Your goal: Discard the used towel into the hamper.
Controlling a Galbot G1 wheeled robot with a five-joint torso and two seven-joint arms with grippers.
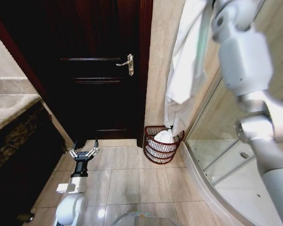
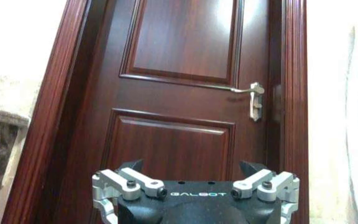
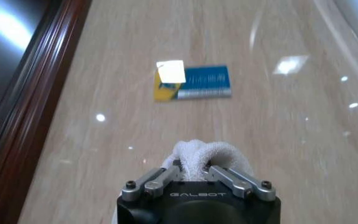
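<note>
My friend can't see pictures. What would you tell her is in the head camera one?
A white towel hangs from the right gripper, in front of a tiled wall, above a reddish-brown wire hamper that already holds white cloth. The right arm reaches up high beside the towel, and the left end effector hangs open, low, before a dark wooden door.

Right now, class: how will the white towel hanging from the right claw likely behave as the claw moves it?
Probably floppy: the towel hangs in long soft folds. Its bulk bunched in the right claw suggests easy squashing. It should drape and trail, perhaps snagging the hamper rim.
</note>
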